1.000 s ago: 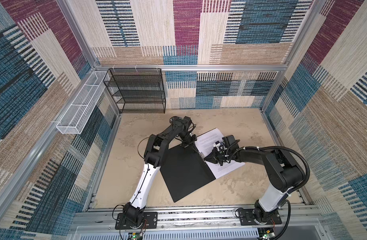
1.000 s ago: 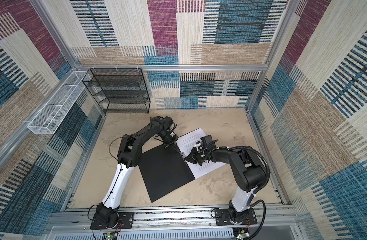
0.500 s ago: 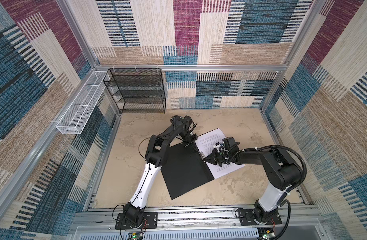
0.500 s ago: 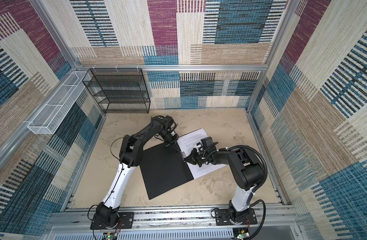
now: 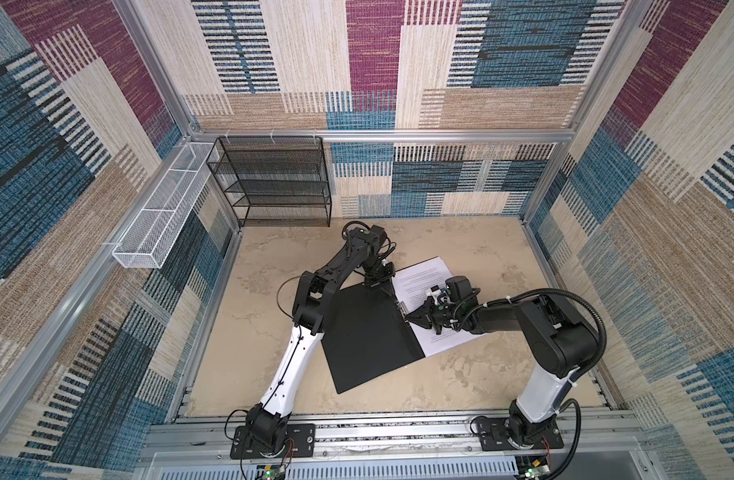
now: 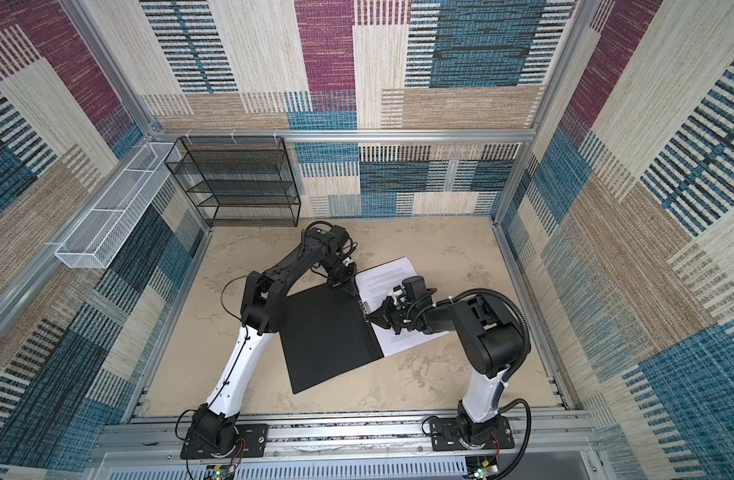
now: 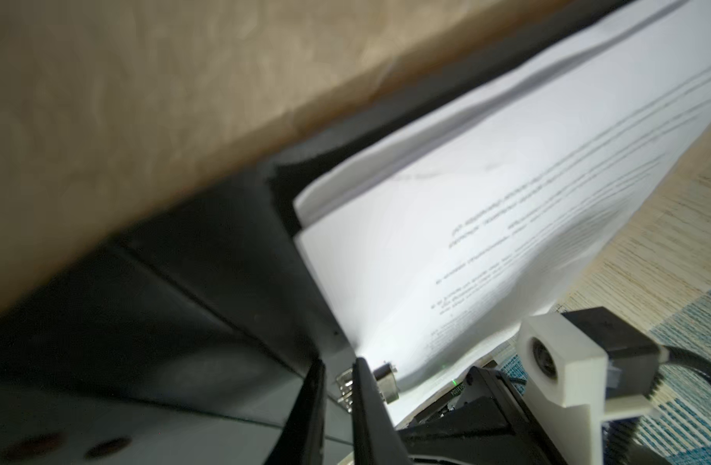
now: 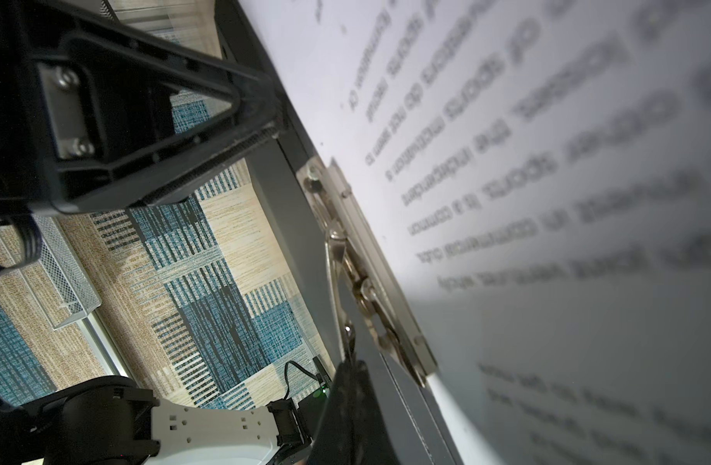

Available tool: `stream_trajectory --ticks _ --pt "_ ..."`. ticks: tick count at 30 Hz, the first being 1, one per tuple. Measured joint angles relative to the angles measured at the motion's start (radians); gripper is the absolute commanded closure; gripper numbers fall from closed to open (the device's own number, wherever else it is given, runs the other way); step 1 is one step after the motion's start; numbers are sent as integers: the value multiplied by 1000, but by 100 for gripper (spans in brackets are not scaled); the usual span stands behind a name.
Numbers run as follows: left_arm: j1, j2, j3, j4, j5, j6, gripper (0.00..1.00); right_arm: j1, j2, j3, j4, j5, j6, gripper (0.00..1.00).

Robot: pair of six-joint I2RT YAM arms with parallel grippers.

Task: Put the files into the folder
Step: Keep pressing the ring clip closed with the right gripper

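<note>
In both top views we see the flat folder (image 5: 367, 332) (image 6: 328, 336) lying open on the beige, marbled desk (image 5: 461, 374), its matte black inside facing up. The files (image 5: 421, 278) (image 6: 392, 274), a stack of white printed paper sheets, lie on the folder's right half, right against the spine. The left end effector (image 5: 386, 289) sits at the far end of the spine. The right end effector (image 5: 409, 318) points at the spine's middle from over the paper. A black wire-mesh rack (image 5: 274, 183) stands at the back wall, and a white mesh basket (image 5: 157, 224) hangs on the left wall.

In the left wrist view, the left end effector's (image 7: 337, 364) thin black fingers stand a narrow gap apart with nothing between them. Through the gap we see the shiny metal clip (image 7: 346, 388). The sheets' edges are slightly fanned over the smooth black cover.

In the right wrist view, the right end effector's (image 8: 346, 378) fingers are together, their tip at the clip's thin lever. We cannot tell whether they pinch it. Blurred lines of black text cover the top sheet.
</note>
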Motion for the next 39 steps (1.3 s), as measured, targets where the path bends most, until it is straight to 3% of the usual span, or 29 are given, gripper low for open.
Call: stream_trajectory --ticks 8,14,26,30,39 --pt "-19 -50 -65 55 -94 4 86 3 5 -2 21 7 25 100" --pt "-30 -66 -98 87 -90 3 84 3 18 2 29 -14 29 100" --pt "-57 -101 -164 103 -90 -1 99 6 28 8 37 -19 40 100" --pt "-58 -105 -176 113 -87 0 100 6 29 12 32 -19 39 100" --pt "-57 -84 -171 103 -95 12 100 6 4 62 -100 22 -36 100"
